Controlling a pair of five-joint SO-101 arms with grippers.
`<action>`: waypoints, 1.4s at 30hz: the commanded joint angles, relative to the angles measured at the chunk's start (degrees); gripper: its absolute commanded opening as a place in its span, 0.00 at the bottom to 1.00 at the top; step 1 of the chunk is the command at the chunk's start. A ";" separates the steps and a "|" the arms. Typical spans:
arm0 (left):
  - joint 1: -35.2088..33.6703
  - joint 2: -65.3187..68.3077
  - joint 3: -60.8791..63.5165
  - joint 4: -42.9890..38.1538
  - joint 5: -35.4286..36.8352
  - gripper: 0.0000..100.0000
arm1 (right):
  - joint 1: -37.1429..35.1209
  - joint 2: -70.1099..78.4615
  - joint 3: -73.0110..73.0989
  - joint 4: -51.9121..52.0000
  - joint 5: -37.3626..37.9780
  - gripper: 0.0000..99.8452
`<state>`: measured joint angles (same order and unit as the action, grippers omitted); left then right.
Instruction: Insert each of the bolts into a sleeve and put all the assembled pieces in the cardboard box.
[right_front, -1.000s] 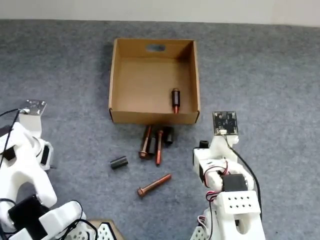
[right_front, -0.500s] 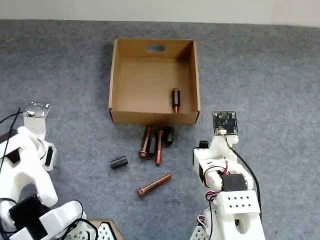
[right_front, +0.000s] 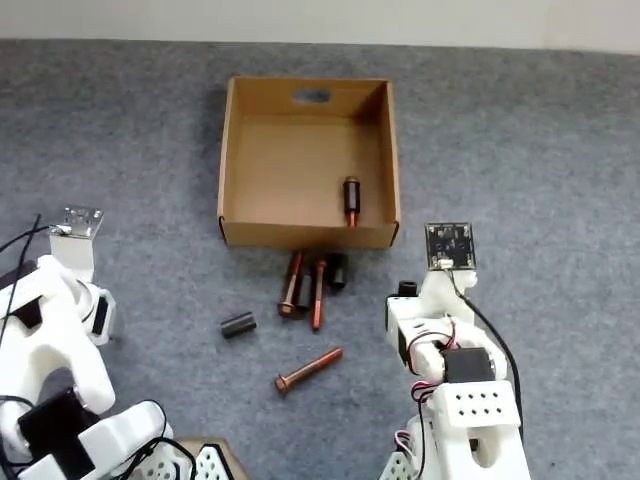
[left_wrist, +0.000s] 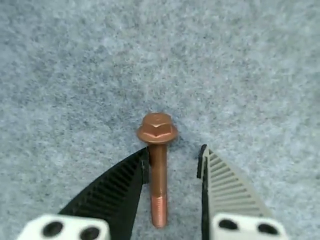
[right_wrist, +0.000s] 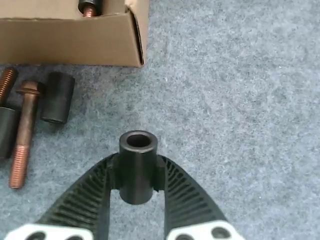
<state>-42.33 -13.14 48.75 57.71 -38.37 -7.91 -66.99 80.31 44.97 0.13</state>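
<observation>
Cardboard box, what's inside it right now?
One assembled piece, a copper bolt in a black sleeve, lies on the cardboard box floor by its right wall, near the front. The sleeve hides most of the bolt's shank.

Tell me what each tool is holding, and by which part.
Right tool clamps a black sleeve by its sides, hole end pointing out. Left tool is open around the shank of a bolt, gripping nothing.

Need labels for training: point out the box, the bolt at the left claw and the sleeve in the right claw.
box (right_front: 300, 235), high view, front wall.
bolt (left_wrist: 158, 175), left wrist view, shank.
sleeve (right_wrist: 137, 170), right wrist view, side wall.
</observation>
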 joint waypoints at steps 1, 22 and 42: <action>0.75 0.57 -0.31 -0.53 -0.26 0.19 | 0.66 -0.66 -0.22 -1.01 -0.44 0.01; 0.31 16.66 -8.31 -3.25 -0.26 0.04 | 0.66 -0.66 -0.22 -1.01 -0.44 0.01; 2.95 -11.82 -8.04 19.96 -0.26 0.01 | 0.66 -0.66 -0.22 -1.01 -0.44 0.01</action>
<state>-42.07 -19.74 41.89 74.33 -38.37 -7.91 -66.99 80.31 44.97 0.13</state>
